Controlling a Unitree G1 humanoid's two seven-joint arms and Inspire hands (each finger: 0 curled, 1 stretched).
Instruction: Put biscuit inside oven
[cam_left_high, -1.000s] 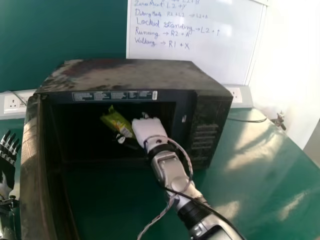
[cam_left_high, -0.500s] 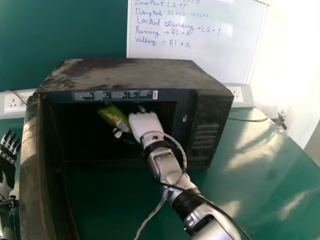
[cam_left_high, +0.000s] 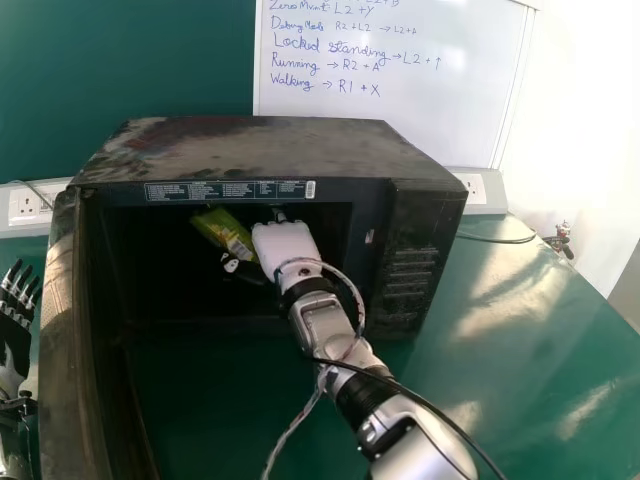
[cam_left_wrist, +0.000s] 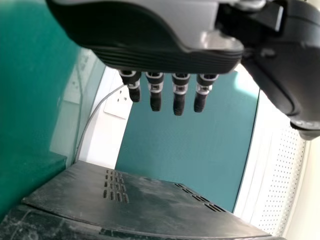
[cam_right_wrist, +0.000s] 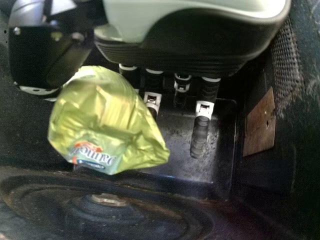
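My right hand (cam_left_high: 284, 247) is inside the oven (cam_left_high: 270, 150), shut on the green biscuit packet (cam_left_high: 222, 230), which sticks out to the left of the palm. In the right wrist view, the shiny packet (cam_right_wrist: 107, 120) lies between the thumb side and the fingers of my right hand (cam_right_wrist: 200, 42), above the oven's floor; it hides part of the fingers. At the left edge of the head view my left hand (cam_left_high: 15, 335) stays outside the oven, and in the left wrist view my left hand (cam_left_wrist: 155, 47) has its fingers straight.
The oven's open door (cam_left_high: 68, 340) stands along the left, between the cavity and my left hand. A round recess (cam_right_wrist: 107, 200) shows on the oven floor. Behind are wall sockets (cam_left_high: 28, 205) and a whiteboard (cam_left_high: 385, 80); green tabletop (cam_left_high: 510, 330) lies to the right.
My right hand has shifted a little left and farther into the oven, and the packet has moved along with it. My left hand has kept still.
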